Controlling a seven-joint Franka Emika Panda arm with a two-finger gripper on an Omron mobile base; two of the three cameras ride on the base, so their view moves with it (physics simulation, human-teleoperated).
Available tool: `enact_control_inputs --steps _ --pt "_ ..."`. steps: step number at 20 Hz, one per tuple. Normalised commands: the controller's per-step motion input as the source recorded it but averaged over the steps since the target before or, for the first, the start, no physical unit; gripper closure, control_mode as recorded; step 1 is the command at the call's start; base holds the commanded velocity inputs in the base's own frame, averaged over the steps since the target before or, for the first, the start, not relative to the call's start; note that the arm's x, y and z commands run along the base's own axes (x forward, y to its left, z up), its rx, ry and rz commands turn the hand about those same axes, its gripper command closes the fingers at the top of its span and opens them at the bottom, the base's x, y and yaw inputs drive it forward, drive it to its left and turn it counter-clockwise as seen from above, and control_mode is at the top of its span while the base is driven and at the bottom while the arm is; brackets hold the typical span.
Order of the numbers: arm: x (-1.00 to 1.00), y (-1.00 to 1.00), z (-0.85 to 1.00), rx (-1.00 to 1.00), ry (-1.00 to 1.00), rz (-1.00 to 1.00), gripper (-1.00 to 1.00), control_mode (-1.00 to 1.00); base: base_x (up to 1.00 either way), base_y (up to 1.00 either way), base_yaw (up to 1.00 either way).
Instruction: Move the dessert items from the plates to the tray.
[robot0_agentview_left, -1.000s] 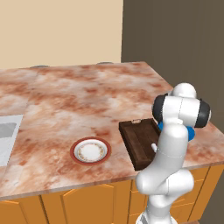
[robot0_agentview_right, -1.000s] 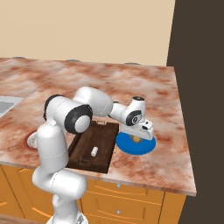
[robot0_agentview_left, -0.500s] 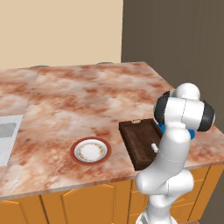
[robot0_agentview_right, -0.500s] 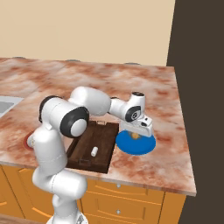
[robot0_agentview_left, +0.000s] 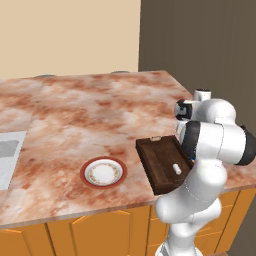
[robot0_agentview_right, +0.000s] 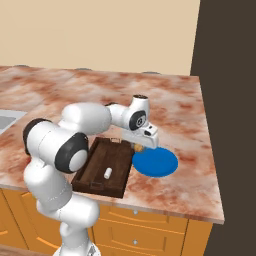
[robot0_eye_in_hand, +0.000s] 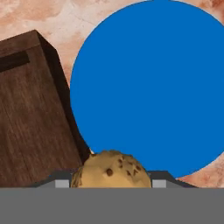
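My gripper is shut on the small golden-brown ball, one of the dessert items, and holds it above the counter. It hangs between the blue plate and the right end of the dark wooden tray. In the hand view the bare blue plate lies below, with the tray's corner beside it. The white cylinder lies inside the tray, seen again as the white cylinder in the left base view. The white plate with a red-brown rim sits left of the tray with nothing on it.
The marble counter stretches wide behind the plates. A sink edge shows at the far left. A dark wall panel stands past the counter's right end. The counter's front edge runs close to the tray and the plates.
The gripper has moved left from over the blue plate toward the tray, carrying the golden-brown ball. The plates, the tray and the white cylinder have not moved.
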Motion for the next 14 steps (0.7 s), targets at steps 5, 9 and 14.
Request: enact_control_inputs --steps 5,9,14 --pt "-0.18 0.79 0.14 0.0 0.0 0.0 1.0 -1.0 0.0 0.0 0.0" --pt "0.0 0.89 -0.01 0.0 0.0 0.0 1.0 -1.0 0.0 0.0 0.0" --pt "0.0 0.61 -0.04 0.0 0.0 0.03 1.0 -1.0 0.0 0.0 0.0"
